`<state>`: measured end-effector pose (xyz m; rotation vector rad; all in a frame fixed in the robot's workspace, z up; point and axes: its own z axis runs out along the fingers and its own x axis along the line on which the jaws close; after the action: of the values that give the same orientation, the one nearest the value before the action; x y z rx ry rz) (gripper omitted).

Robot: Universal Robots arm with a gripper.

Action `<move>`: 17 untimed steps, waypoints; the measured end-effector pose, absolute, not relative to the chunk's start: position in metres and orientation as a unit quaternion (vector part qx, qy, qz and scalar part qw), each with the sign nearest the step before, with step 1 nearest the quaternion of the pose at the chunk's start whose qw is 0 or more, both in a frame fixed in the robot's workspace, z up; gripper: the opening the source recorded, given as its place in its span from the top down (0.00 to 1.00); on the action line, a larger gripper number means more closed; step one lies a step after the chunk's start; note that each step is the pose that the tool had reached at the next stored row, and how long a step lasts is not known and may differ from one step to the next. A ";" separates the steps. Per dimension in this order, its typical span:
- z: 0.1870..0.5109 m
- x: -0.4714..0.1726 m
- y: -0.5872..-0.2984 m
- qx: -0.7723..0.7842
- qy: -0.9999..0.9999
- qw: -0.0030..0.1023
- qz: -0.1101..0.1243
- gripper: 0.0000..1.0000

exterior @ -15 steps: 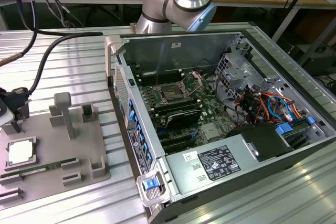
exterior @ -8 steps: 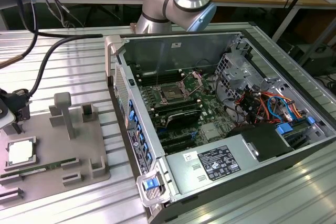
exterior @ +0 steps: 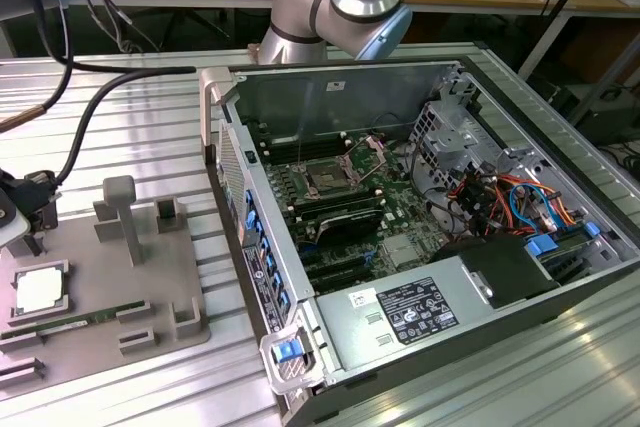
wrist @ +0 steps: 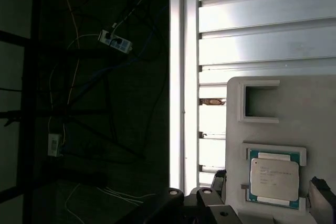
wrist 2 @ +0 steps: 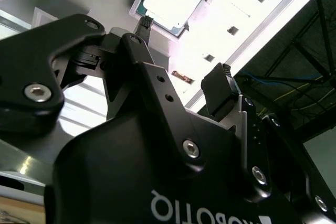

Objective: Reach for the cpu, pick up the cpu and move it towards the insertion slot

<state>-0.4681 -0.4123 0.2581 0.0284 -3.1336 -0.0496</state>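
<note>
A: Where's the insertion slot (exterior: pixel 325 179)?
B: Mid-board in the open case (exterior: pixel 340 97); grey tray (exterior: pixel 100 269) at its 9 o'clock, exterior view.
A: And the gripper (wrist 2: pixel 185 45)?
B: Its fingers (wrist 2: pixel 219 85) spread, holding nothing; the cpu (wrist: pixel 274 177) lies flat in the tray, dead ahead between them.

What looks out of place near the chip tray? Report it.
Nothing serious: the silvery square cpu lies flat in the recess of the grey plastic tray. Only a small brown scrap sits in a groove of the ribbed metal table.
</note>
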 end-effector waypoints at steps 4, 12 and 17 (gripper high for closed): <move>0.258 -0.468 -0.412 0.009 -1.000 0.004 -0.016 0.34; 0.257 -0.468 -0.412 0.009 -1.000 0.004 -0.016 0.34; 0.256 -0.468 -0.412 0.009 -1.000 0.004 -0.016 0.34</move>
<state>-0.4681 -0.4124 0.2558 0.0284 -3.1335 -0.0496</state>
